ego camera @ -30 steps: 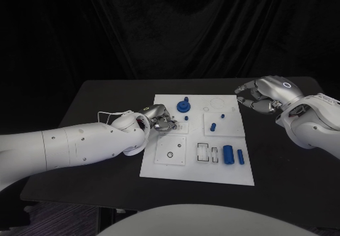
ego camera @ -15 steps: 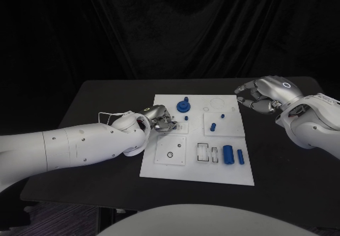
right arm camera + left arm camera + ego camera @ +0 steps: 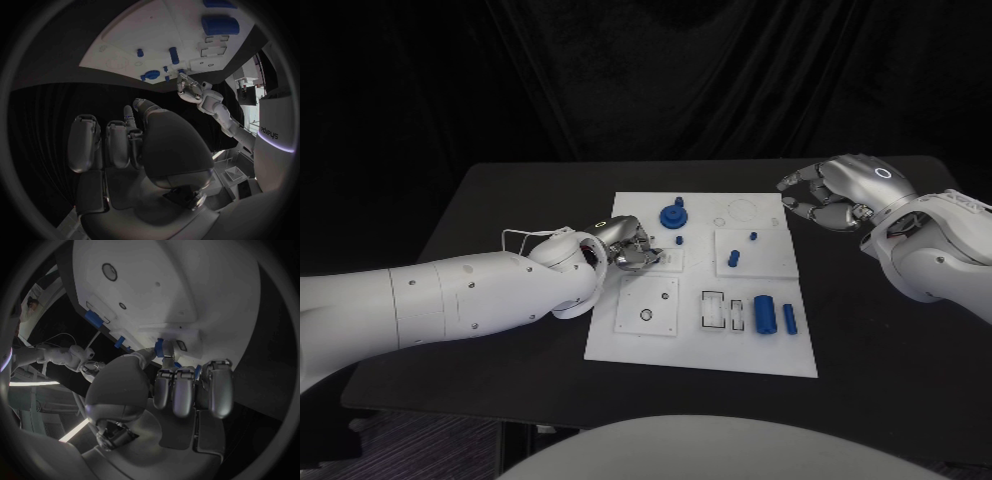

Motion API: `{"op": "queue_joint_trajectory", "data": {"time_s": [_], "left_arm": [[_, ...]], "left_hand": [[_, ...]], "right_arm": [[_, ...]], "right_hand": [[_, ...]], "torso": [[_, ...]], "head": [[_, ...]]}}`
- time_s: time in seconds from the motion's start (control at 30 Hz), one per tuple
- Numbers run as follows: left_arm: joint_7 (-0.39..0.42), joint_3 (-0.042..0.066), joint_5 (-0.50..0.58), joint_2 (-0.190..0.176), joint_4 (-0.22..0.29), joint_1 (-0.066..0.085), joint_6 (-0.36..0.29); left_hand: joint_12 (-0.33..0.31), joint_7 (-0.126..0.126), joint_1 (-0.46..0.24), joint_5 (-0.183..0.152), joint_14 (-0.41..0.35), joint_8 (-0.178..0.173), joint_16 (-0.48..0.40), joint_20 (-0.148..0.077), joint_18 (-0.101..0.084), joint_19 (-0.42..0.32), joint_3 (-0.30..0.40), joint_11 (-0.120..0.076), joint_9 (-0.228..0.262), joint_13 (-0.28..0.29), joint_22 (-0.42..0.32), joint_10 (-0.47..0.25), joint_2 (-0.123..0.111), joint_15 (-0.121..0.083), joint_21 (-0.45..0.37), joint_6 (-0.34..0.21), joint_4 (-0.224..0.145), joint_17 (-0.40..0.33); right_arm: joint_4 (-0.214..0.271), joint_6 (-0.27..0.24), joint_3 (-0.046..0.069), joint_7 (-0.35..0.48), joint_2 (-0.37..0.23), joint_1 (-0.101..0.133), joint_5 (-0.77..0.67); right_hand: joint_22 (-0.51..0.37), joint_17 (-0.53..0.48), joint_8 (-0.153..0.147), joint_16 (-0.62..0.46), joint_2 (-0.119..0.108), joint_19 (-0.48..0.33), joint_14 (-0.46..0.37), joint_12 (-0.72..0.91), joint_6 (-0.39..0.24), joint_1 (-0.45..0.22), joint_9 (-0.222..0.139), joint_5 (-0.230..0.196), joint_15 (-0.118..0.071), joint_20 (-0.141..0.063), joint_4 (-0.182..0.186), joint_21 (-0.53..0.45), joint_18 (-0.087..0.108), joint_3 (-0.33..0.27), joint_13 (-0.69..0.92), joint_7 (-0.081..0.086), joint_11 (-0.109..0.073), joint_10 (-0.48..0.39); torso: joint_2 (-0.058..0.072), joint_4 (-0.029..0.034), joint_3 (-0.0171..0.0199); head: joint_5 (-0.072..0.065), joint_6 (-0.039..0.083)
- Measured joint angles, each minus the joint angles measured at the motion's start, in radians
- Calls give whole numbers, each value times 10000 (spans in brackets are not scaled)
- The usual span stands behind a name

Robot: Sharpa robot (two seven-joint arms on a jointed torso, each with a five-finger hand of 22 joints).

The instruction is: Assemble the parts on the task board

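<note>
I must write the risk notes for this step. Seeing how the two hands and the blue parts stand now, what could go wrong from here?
1. The left hand holds a small blue part at its fingertips over the task board. Such a light pinch could let it slip or tilt.
2. Its fingers hide the spot below in the head view, so misalignment may go unseen.
3. The small blue peg and the round blue piece stand close by; the hand could knock them.

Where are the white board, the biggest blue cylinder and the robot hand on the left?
board (image 3: 704, 350), head view, bare near edge.
cylinder (image 3: 764, 313), head view, middle of its side.
left robot hand (image 3: 629, 243), head view, middle of the hand.
</note>
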Motion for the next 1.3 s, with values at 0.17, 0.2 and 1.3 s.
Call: {"op": "queue_joint_trajectory", "data": {"time_s": [0.17,0.2,1.3], "left_arm": [[7,4,-4,12,-21,0,67],[9,5,-5,13,-23,0,78],[-49,18,-24,50,-115,-15,501]], "left_hand": [[0,0,-38,0,0,1,0,0,0,0,29,0,13,0,0,0,-14,0,0,0,29,0],[0,0,-38,0,0,1,0,0,-1,0,30,0,13,0,0,0,-14,0,0,0,29,0],[0,-15,-2288,-1604,0,-511,0,24,0,-23,-1845,0,321,0,0,0,276,0,-115,196,1210,0]], "right_arm": [[-10,12,0,-6,5,-1,0],[-11,14,0,-8,8,-1,0],[-12,130,0,-50,10,-4,0]], "right_hand": [[8,0,0,0,0,0,0,0,0,0,-11,0,0,0,-28,-39,0,28,0,0,0,0],[8,0,0,0,0,0,0,0,0,0,-11,0,0,0,-28,-39,0,28,0,0,0,0],[5,0,0,-40,0,0,0,0,22,0,-15,0,0,0,-27,-38,0,28,0,22,0,0]], "torso": [[0,1,1],[0,1,0],[-1,1,0]], "head": [[13,0],[15,0],[10,0]]}}
